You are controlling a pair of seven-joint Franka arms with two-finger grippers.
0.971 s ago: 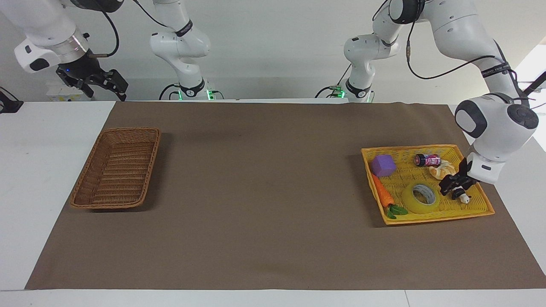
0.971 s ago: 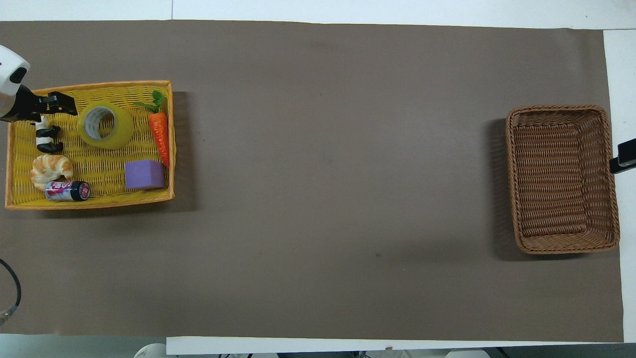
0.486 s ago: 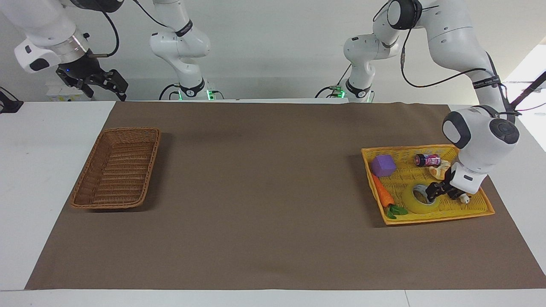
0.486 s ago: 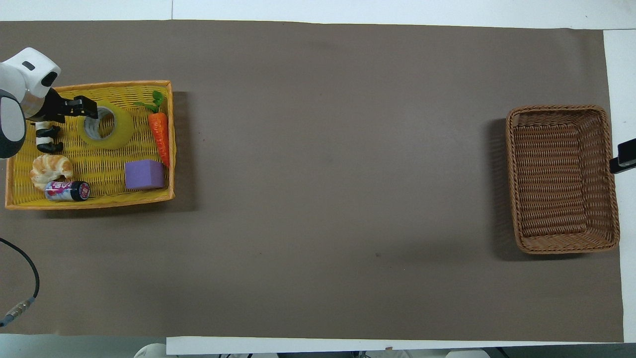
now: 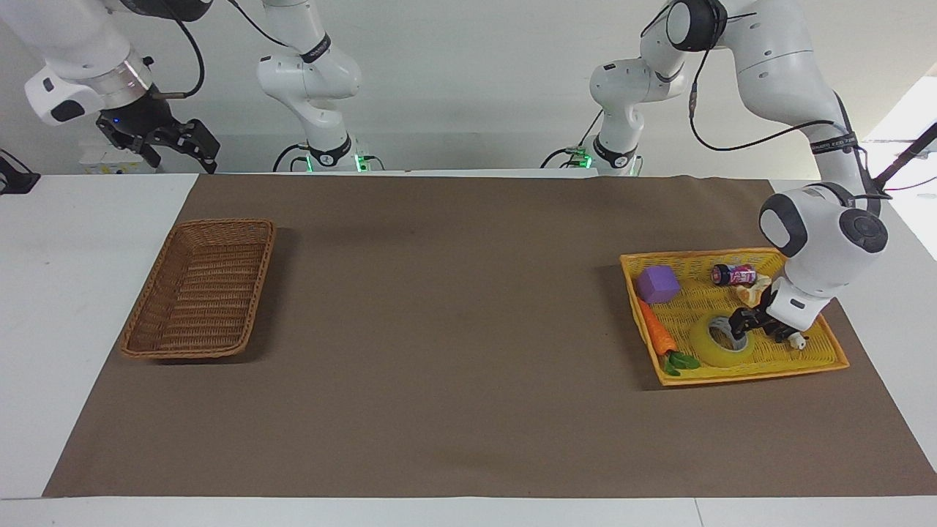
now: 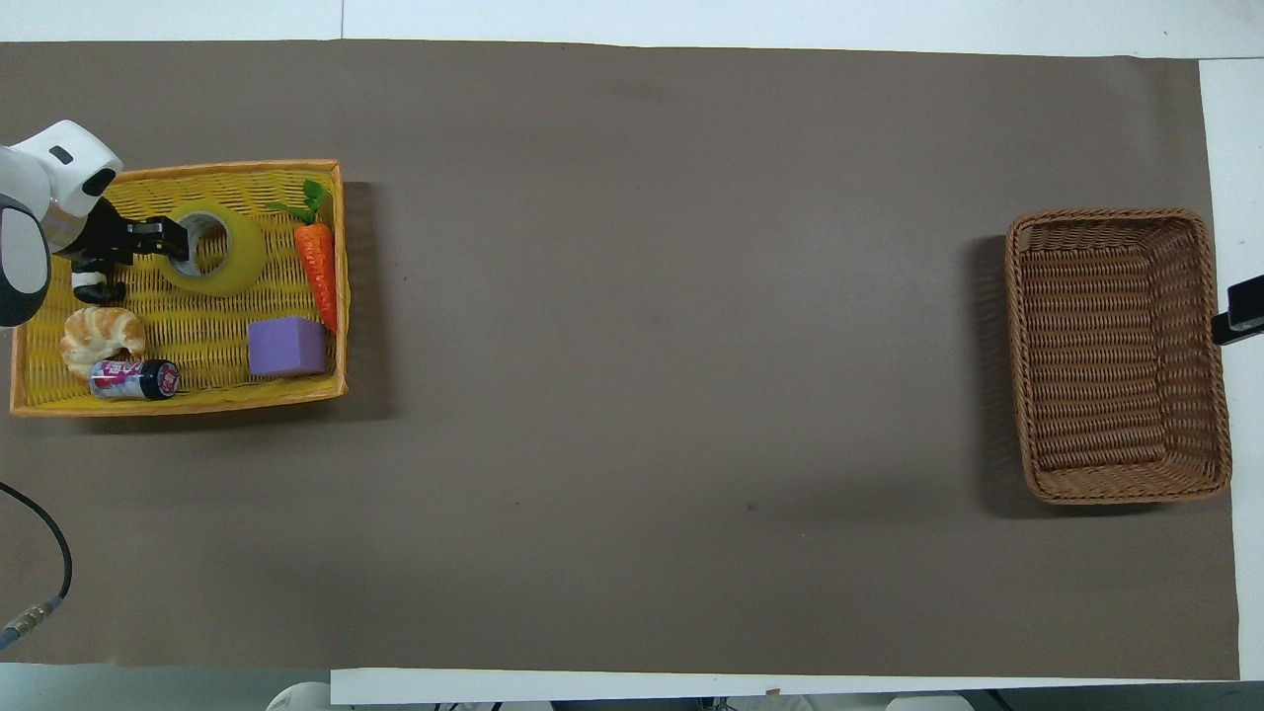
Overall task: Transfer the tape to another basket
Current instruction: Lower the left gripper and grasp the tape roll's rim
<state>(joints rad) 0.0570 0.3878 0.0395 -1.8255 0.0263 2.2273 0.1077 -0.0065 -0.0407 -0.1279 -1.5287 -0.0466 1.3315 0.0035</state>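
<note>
The tape (image 5: 714, 353) lies flat in the bright yellow tray (image 5: 820, 351) at the left arm's end of the table; it also shows in the overhead view (image 6: 237, 267). My left gripper (image 5: 738, 328) is open and low at the roll's rim, at the edge of its white core, also in the overhead view (image 6: 176, 242). The brown wicker basket (image 5: 252, 293) stands empty at the right arm's end, also in the overhead view (image 6: 1017, 355). My right gripper (image 5: 183, 150) waits open, raised beside that basket; only its tip (image 6: 1239, 314) shows from overhead.
In the yellow tray (image 6: 178, 346) lie a carrot (image 6: 318, 262), a purple block (image 6: 286, 347), a can (image 6: 133, 379), a croissant (image 6: 99, 334) and a black-and-white toy (image 6: 94, 289) close beside my left gripper. A brown mat covers the table.
My left gripper moved from the tray's outer side over the toy to the tape and came down onto its rim. The tape and the right arm have not moved.
</note>
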